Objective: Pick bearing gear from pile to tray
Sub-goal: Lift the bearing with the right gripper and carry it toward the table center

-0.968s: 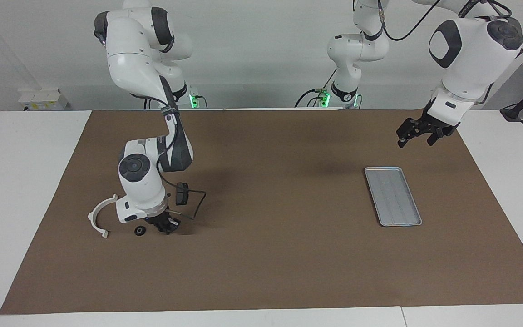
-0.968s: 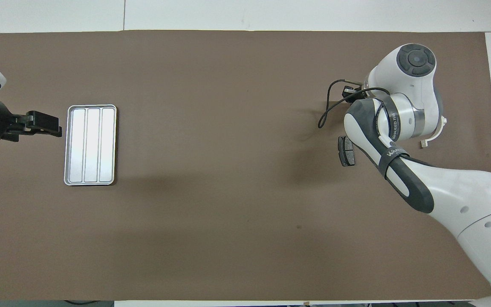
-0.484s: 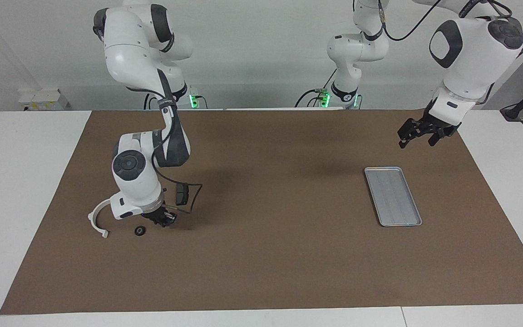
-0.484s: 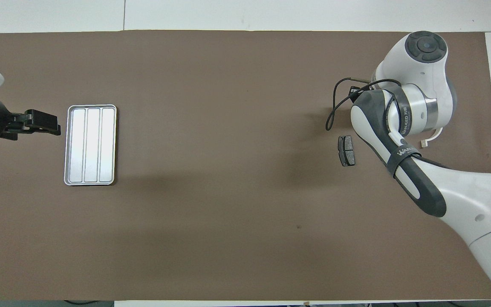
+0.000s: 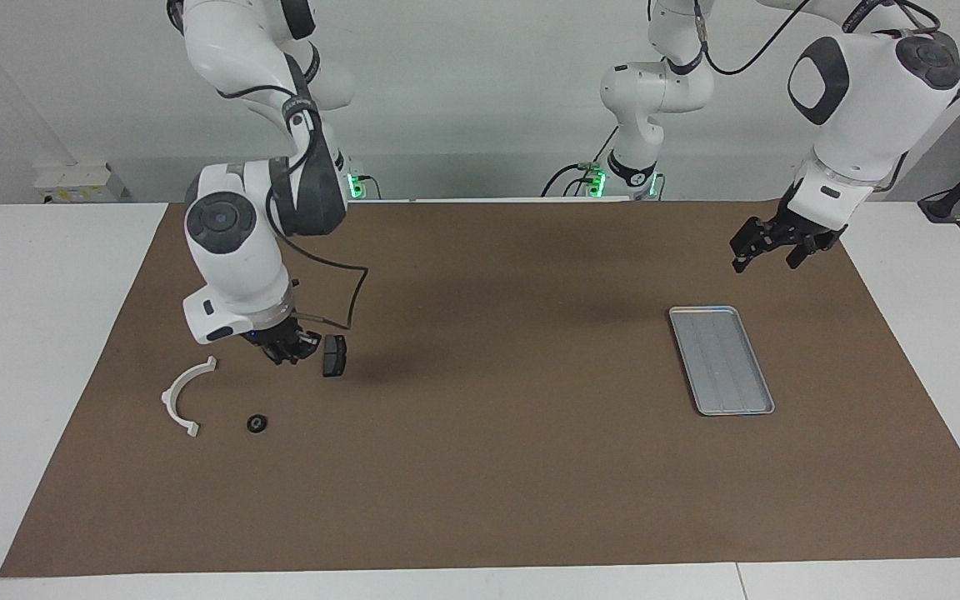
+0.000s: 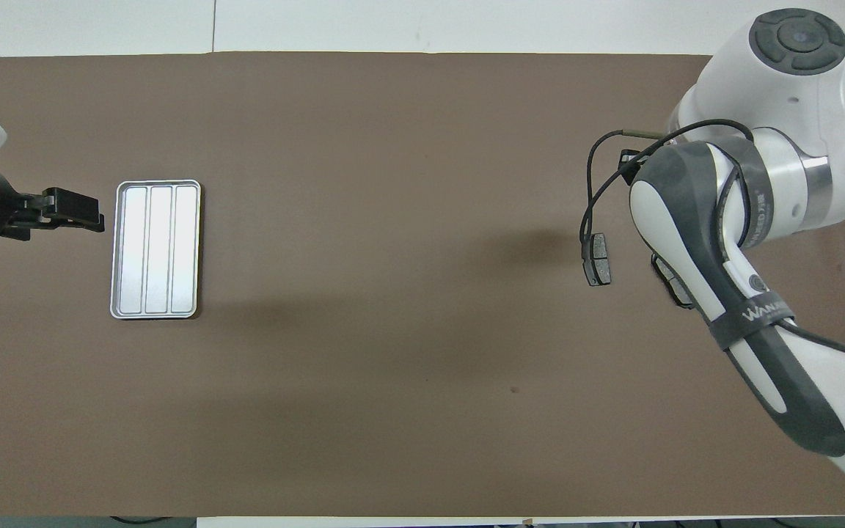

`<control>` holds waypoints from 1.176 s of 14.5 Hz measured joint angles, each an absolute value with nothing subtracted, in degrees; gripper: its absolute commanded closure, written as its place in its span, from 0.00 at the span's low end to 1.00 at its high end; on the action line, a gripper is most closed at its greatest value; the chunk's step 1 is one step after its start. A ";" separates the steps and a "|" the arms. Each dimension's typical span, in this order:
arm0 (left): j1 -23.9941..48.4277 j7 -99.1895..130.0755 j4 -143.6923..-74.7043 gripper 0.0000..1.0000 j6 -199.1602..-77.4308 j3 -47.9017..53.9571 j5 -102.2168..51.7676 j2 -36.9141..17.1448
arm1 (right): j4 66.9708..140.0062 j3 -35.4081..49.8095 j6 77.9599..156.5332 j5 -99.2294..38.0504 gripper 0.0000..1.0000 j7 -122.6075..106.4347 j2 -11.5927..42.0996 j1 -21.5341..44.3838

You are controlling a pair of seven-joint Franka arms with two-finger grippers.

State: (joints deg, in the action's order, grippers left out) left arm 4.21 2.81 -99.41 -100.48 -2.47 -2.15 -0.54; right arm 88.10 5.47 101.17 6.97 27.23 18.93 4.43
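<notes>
The pile lies at the right arm's end of the mat. It holds a white plastic arc (image 5: 180, 398), a small black round bearing gear (image 5: 257, 423) beside the arc, and a dark brake pad (image 5: 334, 356) (image 6: 598, 259) nearer to the robots. A second brake pad (image 6: 675, 284) peeks out from under the right arm. My right gripper (image 5: 290, 353) hangs shut above the mat beside the first brake pad. What sits between its tips does not show. The silver tray (image 5: 701, 310) (image 6: 157, 182) lies empty at the left arm's end. My left gripper (image 5: 765, 262) (image 6: 96, 213) waits open in the air beside it.
A brown mat (image 5: 513, 467) covers most of the white table. A black cable (image 5: 355, 292) loops from the right wrist over the mat by the brake pad. In the overhead view the right arm (image 6: 730, 220) hides the arc and the round piece.
My right gripper, shut all the while, has risen off the mat next to the black round piece and moved toward the robots. The left arm has not moved.
</notes>
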 measured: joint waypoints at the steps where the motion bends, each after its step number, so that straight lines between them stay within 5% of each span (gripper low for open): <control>1: 4.21 2.81 -99.45 0.00 -100.50 -2.47 -2.15 -0.54 | 88.12 6.36 99.80 6.81 1.00 27.23 17.57 4.47; 12: 4.15 2.81 -100.16 0.00 -101.25 -2.58 -2.15 -0.54 | 88.18 18.94 97.98 1.53 1.00 46.10 13.20 5.15; 17: 4.23 2.81 -100.16 0.00 -101.32 -2.36 -2.15 -0.54 | 88.69 20.51 102.34 1.47 1.00 59.67 13.23 11.09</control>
